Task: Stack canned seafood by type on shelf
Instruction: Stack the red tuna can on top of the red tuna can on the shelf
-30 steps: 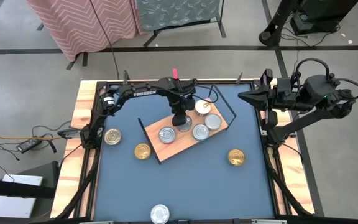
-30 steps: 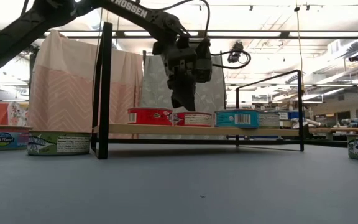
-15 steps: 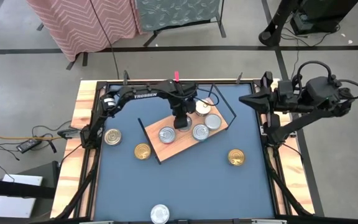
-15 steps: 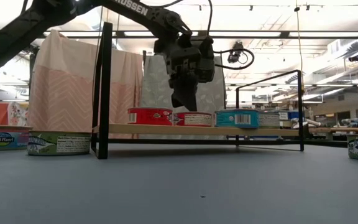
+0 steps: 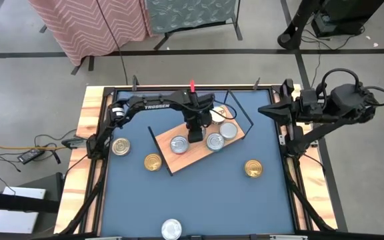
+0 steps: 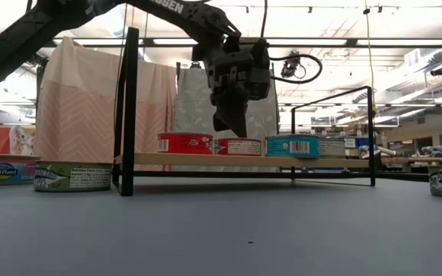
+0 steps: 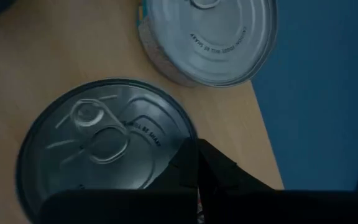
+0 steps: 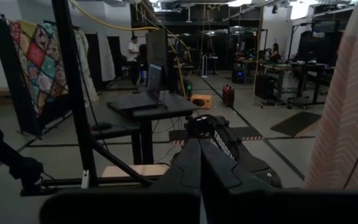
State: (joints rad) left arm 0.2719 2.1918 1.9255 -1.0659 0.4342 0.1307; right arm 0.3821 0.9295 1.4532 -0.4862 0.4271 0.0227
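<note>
While the left gripper (image 5: 195, 137) hangs above the shelf (image 5: 182, 159) with its jaws pressed together and empty, the stock reads as follows.

On the shelf: a light-wood board with black wire end frames, lying askew near the middle of the blue tabletop (image 5: 199, 200). It carries a silver-lidded tin (image 5: 179, 145) toward its left end, two more silver tins (image 5: 215, 141) and (image 5: 228, 130) toward its right end, and another tin (image 5: 217, 115) behind them, partly hidden by the arm. The low view shows red-labelled tins (image 6: 184, 142) and a blue-labelled tin (image 6: 292, 145) in a row.

Off the shelf: one gold-lidded and one silver-lidded tin, (image 5: 153, 162) left of the board, one gold tin (image 5: 253, 168) to its right, one silver tin (image 5: 171, 229) at the near edge.

Right gripper (image 5: 265, 110): parked at the tabletop's right rim, jaws pressed together, idle.

Handling note: the loose tins look like the next work. A sound pickup would likely call for spreading the jaws before descending, centring over the lid, and lowering each tin squarely onto a matching one so the stack sits flush.
</note>
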